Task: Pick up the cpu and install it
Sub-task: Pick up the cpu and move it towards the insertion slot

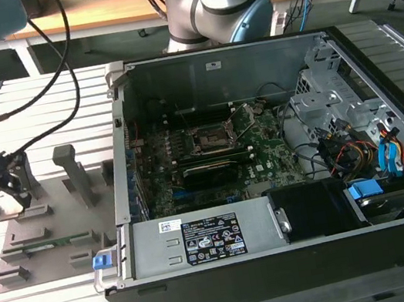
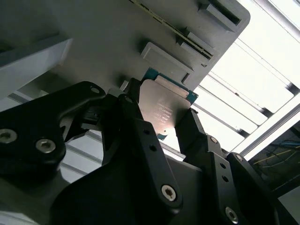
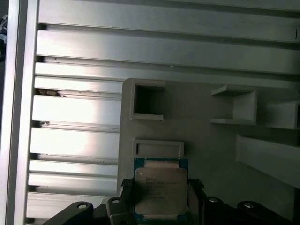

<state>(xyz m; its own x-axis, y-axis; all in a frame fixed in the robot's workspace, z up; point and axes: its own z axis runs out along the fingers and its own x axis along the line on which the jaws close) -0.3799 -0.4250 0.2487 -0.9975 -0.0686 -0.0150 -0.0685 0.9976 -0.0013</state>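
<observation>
Gripper [image 2: 161, 112] jaws stand closed on the cpu [image 3: 160, 187], one black finger [image 2: 140, 131] pressed to each of two opposite edges, as both wrist views show. The chip, silvery on top with a green rim, sits near the edge of the grey tray [image 3: 197, 140] that borders the slatted table [image 3: 75, 112], just beside a low raised stop [image 3: 158, 148]. Whether its underside rests on the tray or hangs clear cannot be told. In the exterior view the gripper hangs over the tray's edge on the exterior view's left, well apart from the open computer case [image 1: 301, 270] and the dark socket [image 1: 210, 138] on the motherboard [image 1: 270, 158].

The hold looks like the weakest point: the fingers bear on thin edges only, so a small slip or uneven squeeze could let the chip tilt or drop. The stop lies so close that a lift not square to the tray could catch the rim and twist the chip in the grip. A twisted chip would probably meet the socket out of line, and that could harm the contacts beneath it. The case walls stand high around the motherboard, so a low path could knock the chip or a finger against the metal. Upright posts [image 1: 73, 174] on the tray and the black cables [image 1: 70, 49] trailing to the wrist could also snag.
</observation>
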